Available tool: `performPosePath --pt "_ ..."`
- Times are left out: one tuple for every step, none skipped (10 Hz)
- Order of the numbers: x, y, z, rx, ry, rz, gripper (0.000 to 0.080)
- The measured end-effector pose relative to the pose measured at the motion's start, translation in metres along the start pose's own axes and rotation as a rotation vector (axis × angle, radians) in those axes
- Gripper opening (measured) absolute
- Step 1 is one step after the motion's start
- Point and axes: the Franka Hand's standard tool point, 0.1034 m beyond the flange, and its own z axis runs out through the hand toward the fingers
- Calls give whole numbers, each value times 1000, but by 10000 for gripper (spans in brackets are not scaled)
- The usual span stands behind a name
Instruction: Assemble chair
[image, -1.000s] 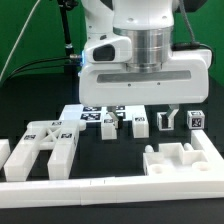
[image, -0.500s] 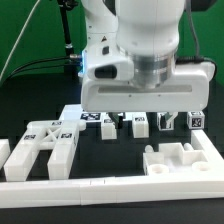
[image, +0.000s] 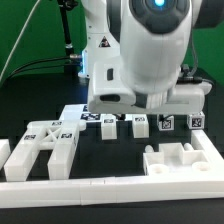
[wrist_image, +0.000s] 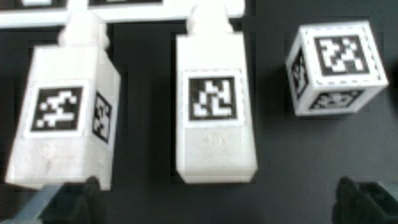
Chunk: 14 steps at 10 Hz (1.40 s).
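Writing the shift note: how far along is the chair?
Done: nothing looks joined. The slotted frame, notched block, long blocks and small cube lie separate on the table. In hand: nothing; the open gripper hangs over the long blocks. Left: seemingly every joint of the chair.

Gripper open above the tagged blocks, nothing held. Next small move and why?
Probably lower toward the middle long block: the gripper is open and empty, and that block lies centred between its fingertips, with gaps to the other long block and the small cube.
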Motion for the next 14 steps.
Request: performPosePath --pt "-4 1 7 0 -78 9 648" --pt "0 -3 20 29 -129 31 648" --pt "1 -6 25 29 -136 43 648" --pt "-2 -12 29 26 -146 41 648" --pt "-1 -15 36 23 -158 36 648" --pt "-4 -17 39 20 -175 29 648" --pt "-3 -17 39 21 -173 27 648" --pt "-3 -17 39 21 -173 27 648" --pt "-3 -17 39 21 -173 26 648" --pt "-5 -17 44 13 -182 22 648" --pt "-9 -19 47 9 -179 20 648" --pt "-10 -19 47 10 -178 20 648" --pt "-10 -18 48 10 -180 22 621" --pt "-10 -18 48 10 -180 22 621"
